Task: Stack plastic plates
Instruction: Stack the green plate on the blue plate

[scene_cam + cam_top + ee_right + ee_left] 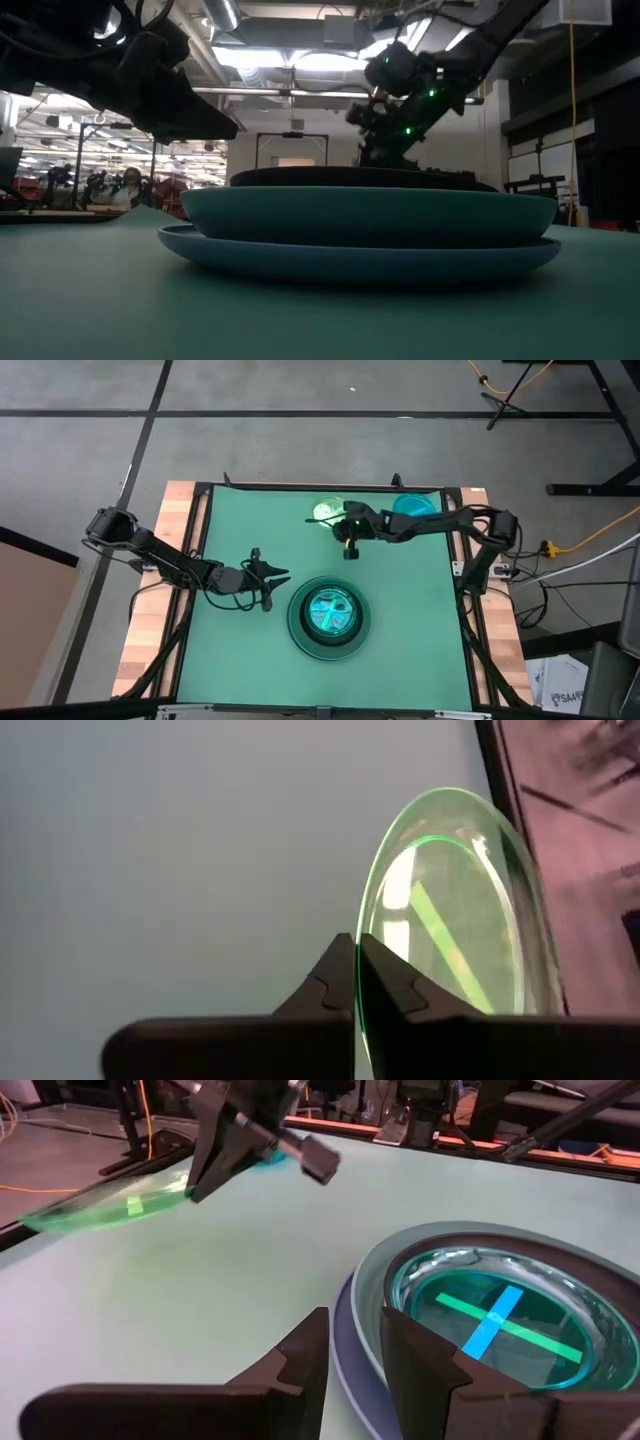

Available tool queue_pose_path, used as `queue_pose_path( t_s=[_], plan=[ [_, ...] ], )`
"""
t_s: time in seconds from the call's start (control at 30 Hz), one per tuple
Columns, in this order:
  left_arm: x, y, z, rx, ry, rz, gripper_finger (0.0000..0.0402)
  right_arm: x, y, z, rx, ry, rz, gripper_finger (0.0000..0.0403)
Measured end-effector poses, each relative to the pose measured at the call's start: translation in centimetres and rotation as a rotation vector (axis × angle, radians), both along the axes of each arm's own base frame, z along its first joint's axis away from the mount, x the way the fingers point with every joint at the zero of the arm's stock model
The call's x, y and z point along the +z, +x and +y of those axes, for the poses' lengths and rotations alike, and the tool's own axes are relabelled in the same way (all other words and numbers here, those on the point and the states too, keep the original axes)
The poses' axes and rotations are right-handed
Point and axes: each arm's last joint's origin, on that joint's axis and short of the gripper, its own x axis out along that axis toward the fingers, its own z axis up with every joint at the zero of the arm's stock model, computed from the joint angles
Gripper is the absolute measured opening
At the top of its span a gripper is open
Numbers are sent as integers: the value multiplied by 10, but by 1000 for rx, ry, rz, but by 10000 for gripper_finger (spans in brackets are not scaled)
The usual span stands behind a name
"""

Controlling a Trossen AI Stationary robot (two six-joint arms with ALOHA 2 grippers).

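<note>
A stack of plates (pixel 328 615) sits mid-table: a blue one at the bottom (pixel 360 262), a dark-green one (pixel 370 215) and a black one above it, and a translucent cyan plate with crossed tape strips (pixel 495 1315) on top. My right gripper (pixel 345 525) is near the far edge, shut on a small lime-green plate (pixel 324 512). My left gripper (pixel 272 575) hovers open just left of the stack, its fingers (pixel 355 1355) pointing at the stack's rim without touching it. My right gripper pinches the lime-green plate by its rim (pixel 360 975) between the two fingers, on the side toward the stack. The plate stands tilted off the mat (pixel 110 1205), sloping away from the fingers. Whether its far edge rests on the table I cannot tell.
Another cyan-blue plate (pixel 415 505) lies on the green mat at the far right, partly under the right arm. Wooden table borders (pixel 150 610) flank the mat. Open mat lies between the stack and the far edge.
</note>
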Motion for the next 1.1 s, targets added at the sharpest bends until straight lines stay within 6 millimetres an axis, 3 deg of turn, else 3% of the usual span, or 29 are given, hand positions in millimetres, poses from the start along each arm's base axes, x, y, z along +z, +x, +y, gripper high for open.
queue_pose_path(
  t_s=[0.47, 0.73, 1.1],
  plan=[
    [0, 0, 0, 0, 0, 0, 86, 31, 4, 74, 208, -9, -51, 0],
    [0, 0, -1, -23, -8, 2, 86, 32, 4, 126, 351, -14, -45, 0],
    [0, -3, -13, -85, -12, 2, 86, 32, -7, 194, 407, -91, -42, 0]
  ],
)
